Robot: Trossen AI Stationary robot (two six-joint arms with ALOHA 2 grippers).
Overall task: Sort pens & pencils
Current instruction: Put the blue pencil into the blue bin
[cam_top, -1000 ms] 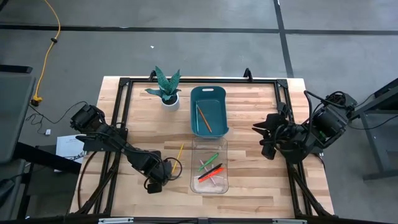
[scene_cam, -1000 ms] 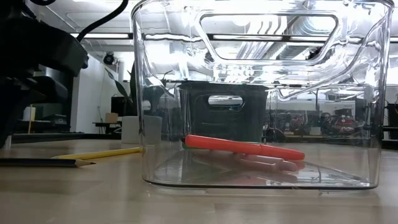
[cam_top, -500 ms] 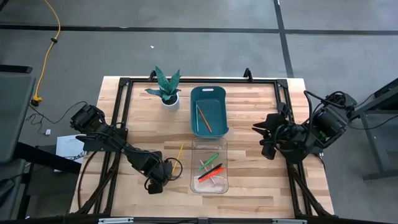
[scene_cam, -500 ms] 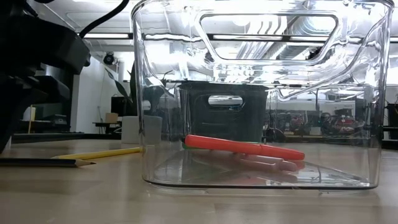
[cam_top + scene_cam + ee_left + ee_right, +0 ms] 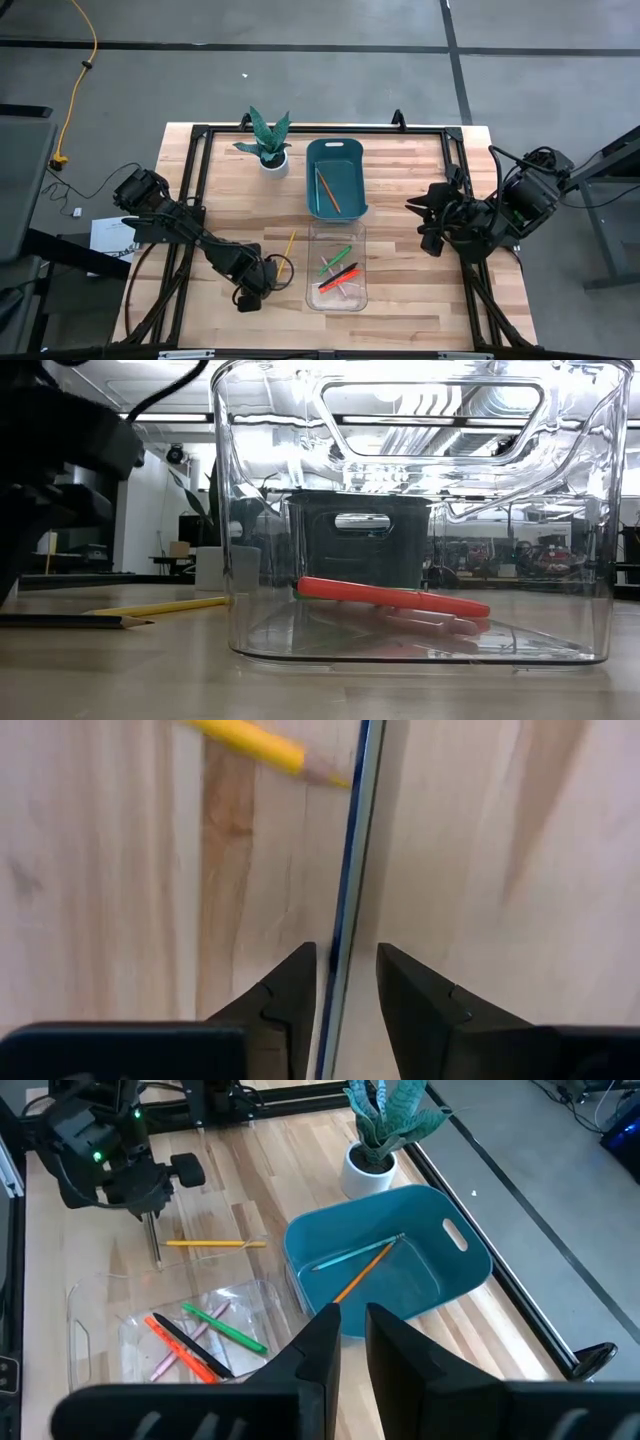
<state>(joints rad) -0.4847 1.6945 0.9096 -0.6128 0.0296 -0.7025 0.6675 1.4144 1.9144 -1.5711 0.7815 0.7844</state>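
A thin dark pencil [image 5: 347, 870] lies flat on the table, also seen in the low view [image 5: 70, 621]. My left gripper [image 5: 345, 982] points down over one end of it, open, one finger on each side; I cannot tell whether a finger touches it. A yellow pencil [image 5: 289, 243] lies on the wood just beyond. The teal bin [image 5: 336, 200] holds an orange pencil [image 5: 362, 1272] and a greyish one. The clear bin [image 5: 337, 290] holds green, red, black and pink pens [image 5: 195, 1342]. My right gripper [image 5: 352, 1342] hangs high at the table's right, open by a narrow gap with nothing in it.
A potted plant [image 5: 270, 150] stands at the far left of the teal bin. A black frame runs round the table's edges [image 5: 200, 130]. Bare wood lies between the left gripper and the clear bin, and to the right of both bins.
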